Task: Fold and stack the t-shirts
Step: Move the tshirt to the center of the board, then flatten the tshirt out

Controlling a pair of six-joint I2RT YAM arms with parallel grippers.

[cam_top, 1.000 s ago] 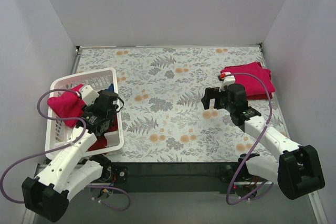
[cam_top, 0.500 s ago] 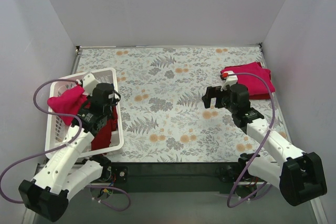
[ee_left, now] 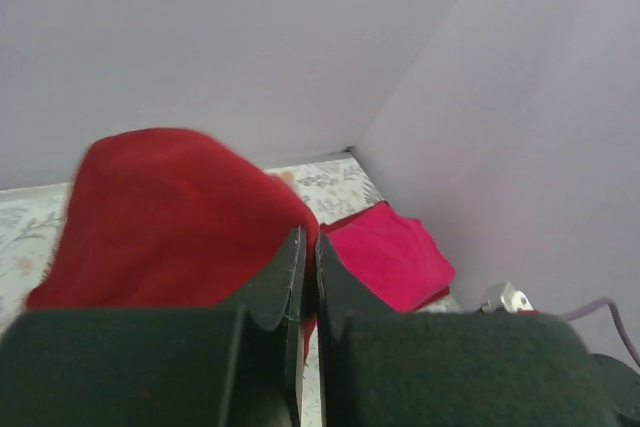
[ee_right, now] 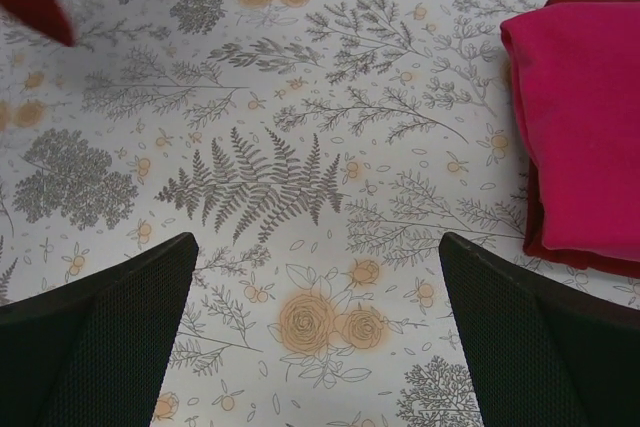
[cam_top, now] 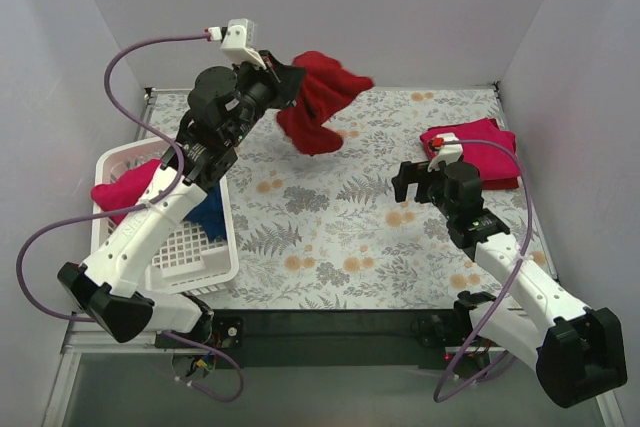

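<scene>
My left gripper is raised high over the back left of the table, shut on a dark red t-shirt that hangs in the air below it. In the left wrist view the jaws are pinched on the same red cloth. A folded pinkish-red t-shirt on a dark red one lies at the right; it also shows in the right wrist view. My right gripper is open and empty over the floral cloth just left of that stack. A pinkish-red shirt and a navy blue one stay in the basket.
The white slatted basket stands at the left front. The table is covered by a floral cloth. Grey walls close in the back and both sides. A purple cable loops over the left arm.
My left gripper has risen out of the basket and swung up and to the back centre, pulling the dark red t-shirt out with it. The right arm has barely moved.
</scene>
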